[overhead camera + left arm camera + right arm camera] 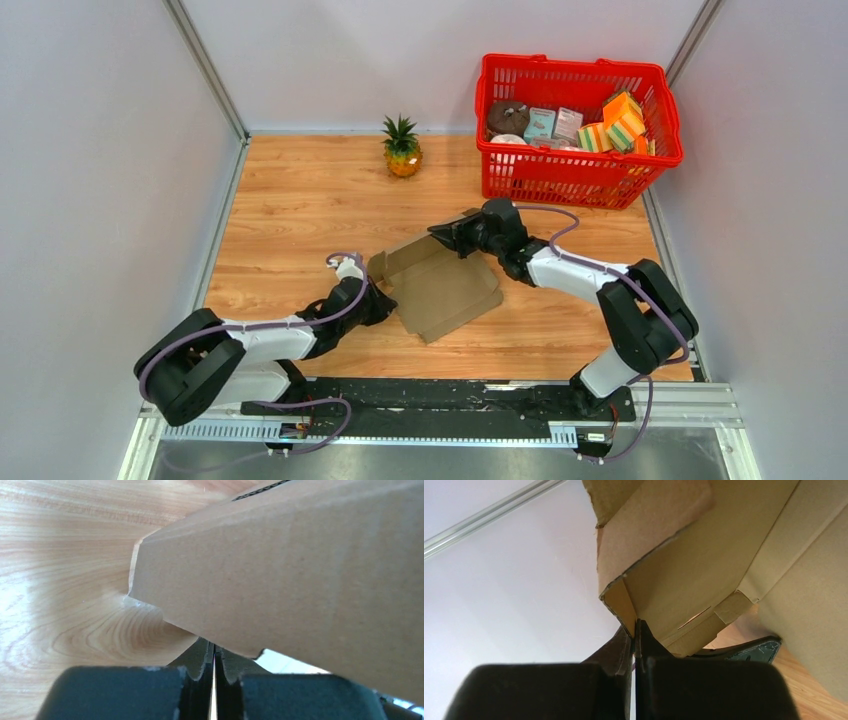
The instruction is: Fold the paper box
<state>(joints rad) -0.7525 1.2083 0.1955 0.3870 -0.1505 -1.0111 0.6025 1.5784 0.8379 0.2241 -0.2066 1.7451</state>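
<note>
The paper box point(440, 290) is brown die-cut cardboard, lying partly open on the wooden table between the arms. My left gripper point(384, 301) is at its left edge. In the left wrist view the jaws are closed to a thin slit and the gripper's tips point(214, 649) sit under the lower edge of a raised flap point(300, 570). My right gripper point(443, 236) is at the box's far edge. In the right wrist view it point(636, 625) is shut on the corner of a folded flap point(649, 535), lifted off the table.
A red basket point(560, 180) with small colourful packages stands at the back right. A toy pineapple point(402, 148) stands at the back middle. Grey walls close in the left, right and far sides.
</note>
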